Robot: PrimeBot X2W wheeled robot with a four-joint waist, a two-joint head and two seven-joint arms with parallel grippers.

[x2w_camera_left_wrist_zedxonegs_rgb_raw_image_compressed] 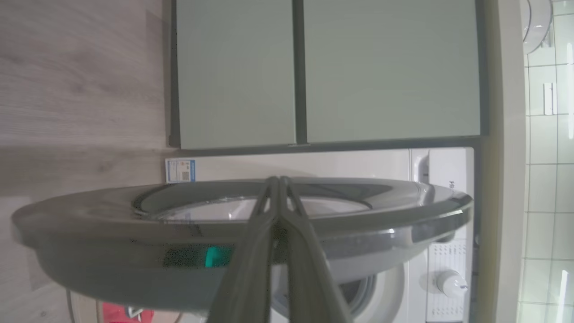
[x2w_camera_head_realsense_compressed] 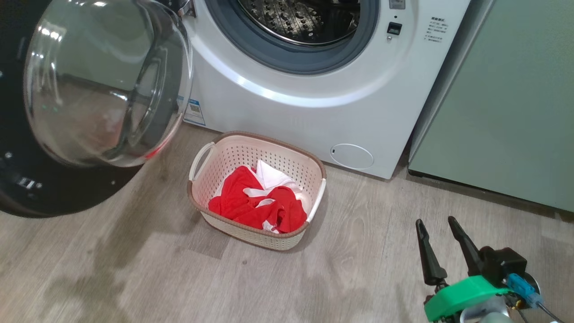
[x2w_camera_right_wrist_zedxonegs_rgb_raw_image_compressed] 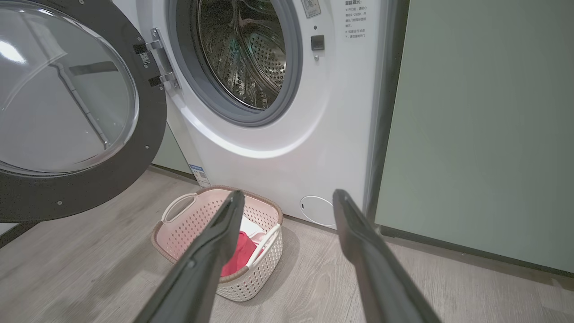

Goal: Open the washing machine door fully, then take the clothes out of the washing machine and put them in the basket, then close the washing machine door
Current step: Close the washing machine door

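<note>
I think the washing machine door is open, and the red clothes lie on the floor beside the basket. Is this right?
Not quite. The clothes lie inside the basket, not on the floor beside it, as the head view shows. The washing machine door is indeed open.

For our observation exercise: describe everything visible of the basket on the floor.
The basket is a cream plastic rounded rectangle with perforated walls, a brown rim and two white side handles. It stands upright on the wooden floor before the washing machine, holding red and white clothes.
</note>
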